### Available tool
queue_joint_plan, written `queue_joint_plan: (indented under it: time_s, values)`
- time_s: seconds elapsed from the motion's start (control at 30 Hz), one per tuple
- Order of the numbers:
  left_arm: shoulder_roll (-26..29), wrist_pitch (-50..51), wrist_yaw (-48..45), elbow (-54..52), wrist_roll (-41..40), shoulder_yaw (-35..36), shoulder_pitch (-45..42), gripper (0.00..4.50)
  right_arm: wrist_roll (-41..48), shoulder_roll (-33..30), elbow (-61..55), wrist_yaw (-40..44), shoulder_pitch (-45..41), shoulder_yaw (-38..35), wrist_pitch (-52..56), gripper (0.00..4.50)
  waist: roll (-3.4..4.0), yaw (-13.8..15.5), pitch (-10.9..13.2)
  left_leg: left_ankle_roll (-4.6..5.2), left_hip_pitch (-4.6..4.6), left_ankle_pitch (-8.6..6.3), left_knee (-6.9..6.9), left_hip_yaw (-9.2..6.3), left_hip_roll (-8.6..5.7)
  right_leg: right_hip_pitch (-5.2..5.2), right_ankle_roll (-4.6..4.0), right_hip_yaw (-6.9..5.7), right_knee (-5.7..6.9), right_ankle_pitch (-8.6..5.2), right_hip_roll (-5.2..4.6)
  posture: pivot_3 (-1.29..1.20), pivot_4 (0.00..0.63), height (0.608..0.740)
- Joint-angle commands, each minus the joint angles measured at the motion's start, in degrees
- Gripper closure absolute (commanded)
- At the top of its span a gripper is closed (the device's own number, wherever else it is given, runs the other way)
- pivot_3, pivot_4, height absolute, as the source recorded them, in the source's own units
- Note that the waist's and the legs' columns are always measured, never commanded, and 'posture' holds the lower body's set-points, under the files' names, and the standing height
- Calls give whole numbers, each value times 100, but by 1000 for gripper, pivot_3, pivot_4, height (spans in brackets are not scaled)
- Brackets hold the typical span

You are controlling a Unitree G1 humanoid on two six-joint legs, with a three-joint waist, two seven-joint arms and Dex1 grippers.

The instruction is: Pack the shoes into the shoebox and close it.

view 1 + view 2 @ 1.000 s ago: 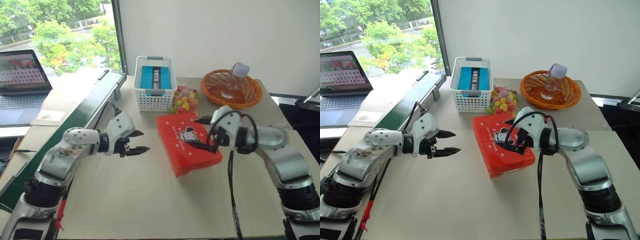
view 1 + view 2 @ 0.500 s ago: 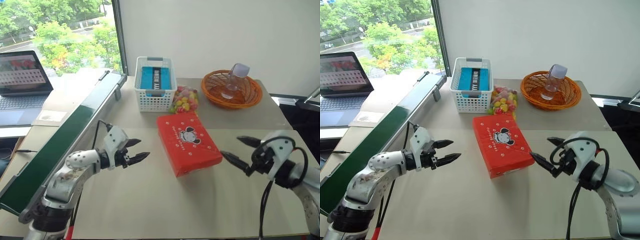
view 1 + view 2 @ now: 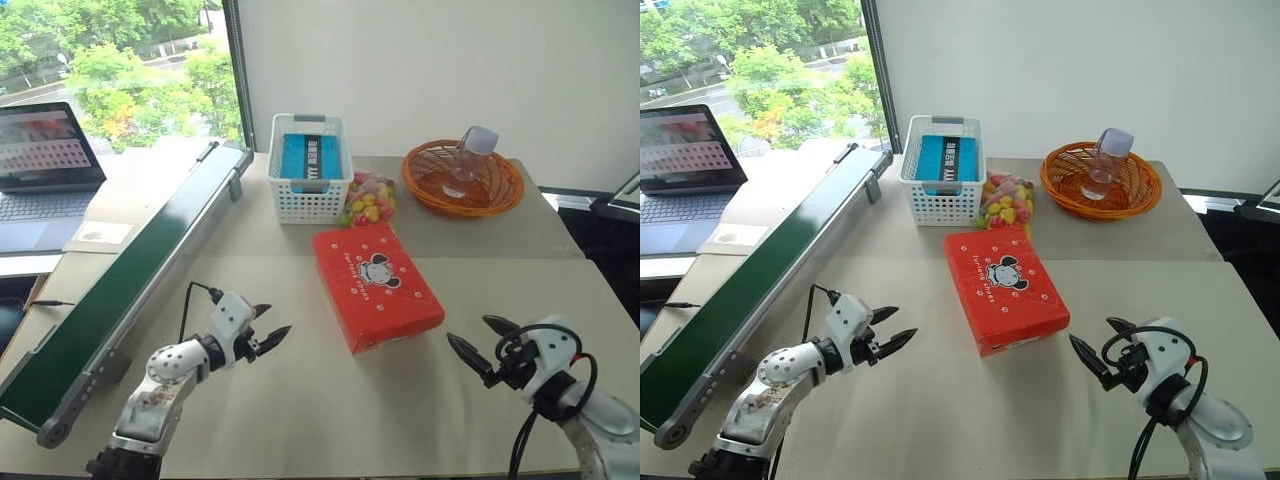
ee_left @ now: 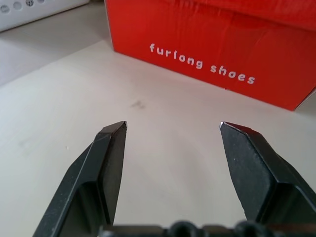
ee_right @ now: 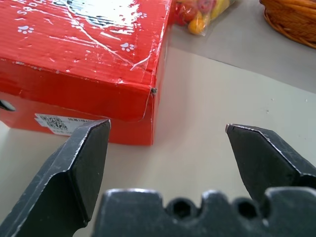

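**A:** Your left gripper point(image 3: 272, 332) is spread and empty, low over the table point(image 3: 300, 420); your right gripper point(image 3: 478, 347) is spread wide, empty too. Between them sits the shoebox point(image 3: 377, 285), lid down.

**B:** And the shoes?

**A:** You can't see them; presumably inside. My worry: the glossy red cardboard is slick and thin-walled, so a one-sided nudge could skid it toward the candy bag point(image 3: 367, 198), or you could dent a corner.

The shoebox point(image 4: 212, 44) side reads "furlong shoes" in white letters.
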Motion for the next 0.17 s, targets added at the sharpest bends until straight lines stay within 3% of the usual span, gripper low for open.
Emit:
queue_joint_plan:
  time_s: [0.03, 0.17]
  values:
    - [-72, -634, 243, 408, 291, 63, 218, 1288, -201, 181, 119, -245, 23, 155, -474, 106, 2, 2, -1, 0, 1, 0, 0, 0, 0, 0, 4, 0, -2, -2, 0, 0, 150, 740]
    - [-139, -1071, 390, 647, 462, 73, 294, 1288, -268, 296, 183, -399, 18, 250, -637, 106, 5, 0, 0, -1, 0, -1, -2, 0, 2, -5, 6, 0, -1, -4, -2, 0, 150, 740]
